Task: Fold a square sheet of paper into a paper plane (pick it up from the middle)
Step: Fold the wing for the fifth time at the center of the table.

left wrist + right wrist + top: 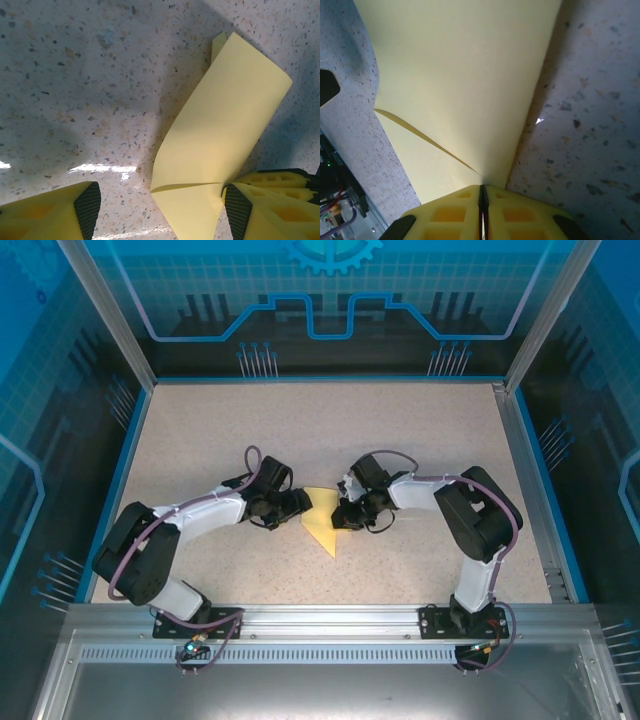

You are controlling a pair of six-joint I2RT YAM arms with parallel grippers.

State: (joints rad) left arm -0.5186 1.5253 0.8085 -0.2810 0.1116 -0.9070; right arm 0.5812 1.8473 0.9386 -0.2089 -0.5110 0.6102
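Note:
The paper plane, a yellow sheet folded into a pointed triangle, lies at the table's middle with its tip toward the near edge. One flap curls up off the layer beneath. My right gripper is shut on the paper's edge where the flap meets the lower layer, and it stands at the paper's right side. My left gripper is open at the paper's left side. The paper lies between its pads, close against the right pad, and the left pad rests over bare table.
The speckled beige tabletop stretches around the paper, bounded by blue rails and transparent walls. The right gripper's yellow fingers sit just behind the left gripper's right pad. A left pad shows at the right wrist view's left edge.

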